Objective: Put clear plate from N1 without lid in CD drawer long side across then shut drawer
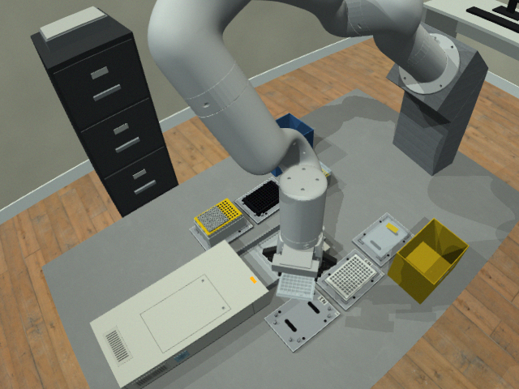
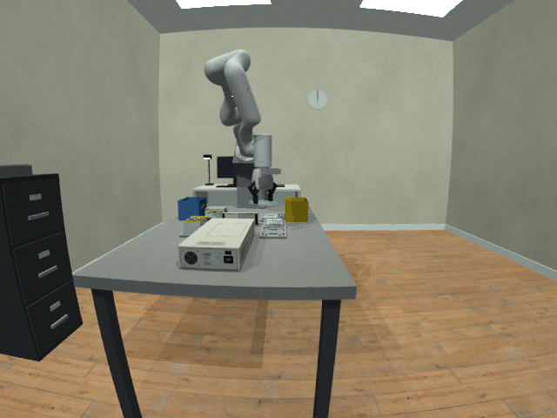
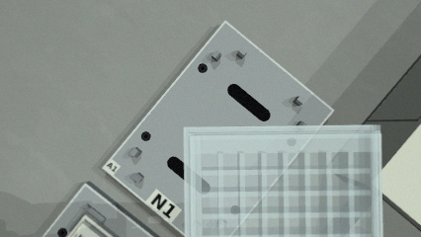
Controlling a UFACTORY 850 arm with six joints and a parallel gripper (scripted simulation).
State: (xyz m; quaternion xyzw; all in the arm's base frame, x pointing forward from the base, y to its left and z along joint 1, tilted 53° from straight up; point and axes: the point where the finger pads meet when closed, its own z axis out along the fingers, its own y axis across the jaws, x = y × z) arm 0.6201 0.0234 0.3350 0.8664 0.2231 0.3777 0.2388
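My gripper [image 1: 298, 271] [image 2: 262, 198] is shut on the clear plate [image 1: 295, 286] [image 2: 265, 203] [image 3: 282, 183], which has no lid, and holds it level above the bench. The plate hangs over the corner of the empty work nest N1 [image 1: 293, 320] [image 3: 198, 114], between that nest and the cooler's drawer. The cooler CD [image 1: 180, 309] [image 2: 220, 243] is a long cream box. Its drawer [image 1: 253, 249] [image 3: 395, 99] stands pulled out and is partly hidden under my wrist. Its orange lamp [image 1: 252, 279] is lit.
A white well plate [image 1: 351, 278] sits on the nest right of N1, and a lidded nest [image 1: 381, 238] lies behind it. A yellow bin [image 1: 427, 259], a blue bin [image 1: 295, 126], a yellow tip box [image 1: 217, 217] and a black plate [image 1: 262, 196] surround the drawer. The arm's pedestal [image 1: 435, 121] stands at the back right.
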